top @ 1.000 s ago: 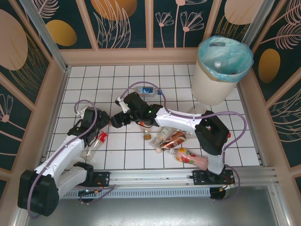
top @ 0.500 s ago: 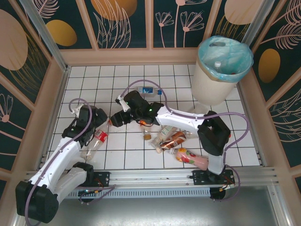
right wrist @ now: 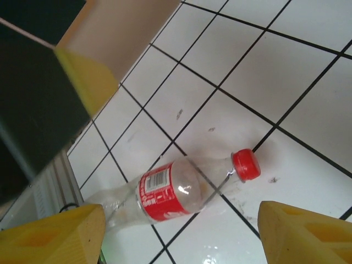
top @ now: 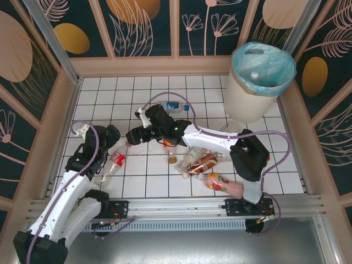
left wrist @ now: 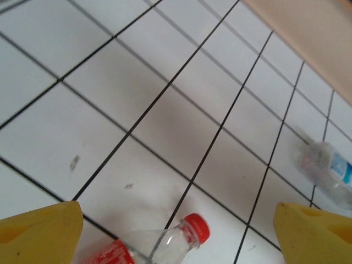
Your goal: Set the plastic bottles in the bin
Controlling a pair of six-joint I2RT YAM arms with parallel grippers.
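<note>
One bottle within reach: the red-label bottle lies on its side on the tiled floor, left of the middle and well apart from the bin.
Looks: clear and seemingly empty, with a red cap, a red label round the middle and a white barcode patch. The base end looks somewhat crumpled.
Handling: we judge it very light, thin-walled and springy. It should give under the pads, and being smooth and round it may roll or squirt out sideways.
Where to hold: we would take it across the labelled middle, jaws square to its length (the neck under the cap is stiffer, but a smaller target).
Left gripper: spread wide and empty, well above the tiles, with the red cap just under it in its own view.
Right gripper: also spread and empty, hanging above the same bottle.
Other bottles: a blue-label bottle lies nearer the back wall, and a cluster of bottles lies beside the right arm.
Bin: it stands in the far right corner with a turquoise liner over its rim, and one bottle top shows inside.
</note>
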